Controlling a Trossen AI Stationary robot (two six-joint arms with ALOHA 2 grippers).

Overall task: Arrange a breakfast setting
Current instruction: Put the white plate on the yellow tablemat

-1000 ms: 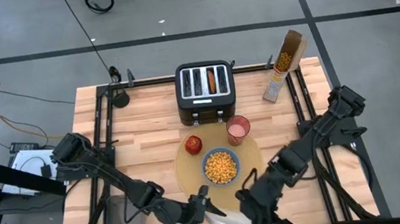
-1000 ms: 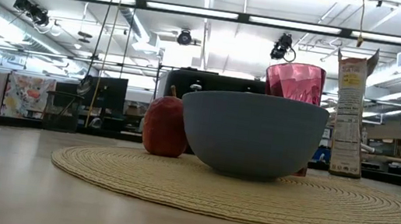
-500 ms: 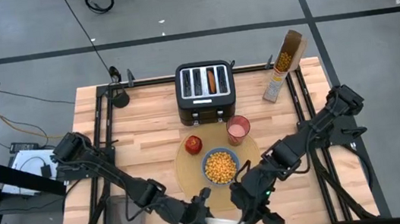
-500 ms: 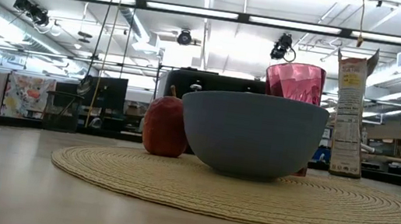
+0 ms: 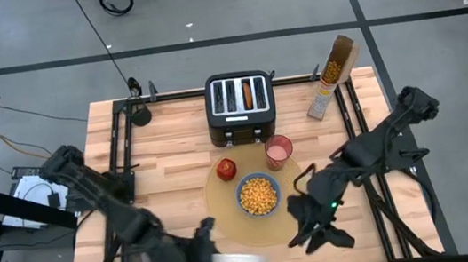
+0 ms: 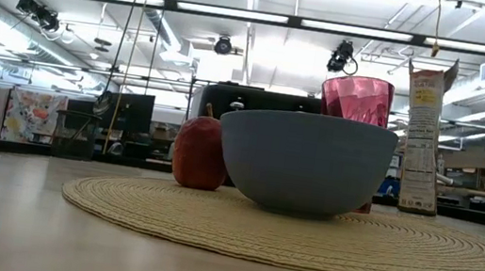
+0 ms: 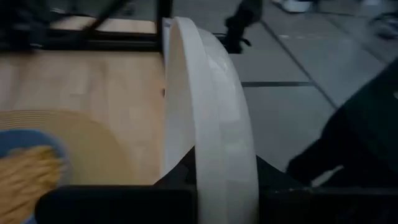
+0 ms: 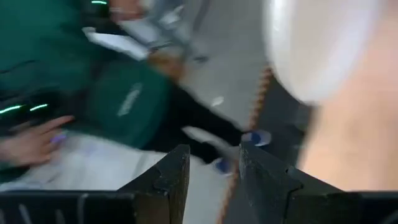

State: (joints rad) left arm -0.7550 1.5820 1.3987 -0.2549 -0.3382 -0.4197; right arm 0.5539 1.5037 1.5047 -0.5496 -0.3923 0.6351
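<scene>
A white plate (image 5: 239, 260) hangs by the table's near edge with my left gripper (image 5: 208, 254) shut on it. In the left wrist view the plate (image 7: 208, 99) shows edge-on. My right gripper (image 5: 311, 229) stands to the plate's right, apart from it, open with nothing between its fingers (image 8: 214, 168). On the round tan placemat (image 5: 224, 211) rest a blue bowl (image 5: 258, 194) of yellow cereal, a red apple (image 5: 226, 169) and a pink cup (image 5: 279, 151). The low view shows the bowl (image 6: 305, 163), apple (image 6: 200, 153) and cup (image 6: 356, 98) on the mat. My left gripper pinches the plate's rim (image 7: 219, 163) between its two fingers, one on each face. The fingers come from the table's left, slanting down. The plate stands on edge in the hold, stretching away from the fingers toward the right.
A black toaster (image 5: 241, 106) with a brown piece in one slot stands behind the mat, a cereal box (image 5: 330, 77) at the far right. Bare wood lies left and right of the mat. A person in green (image 8: 93, 93) shows beyond the table.
My right gripper has let go of the plate and drawn back up and toward the table's right edge. My left gripper has taken the plate and carried it toward the left edge along the near side, rising a little.
</scene>
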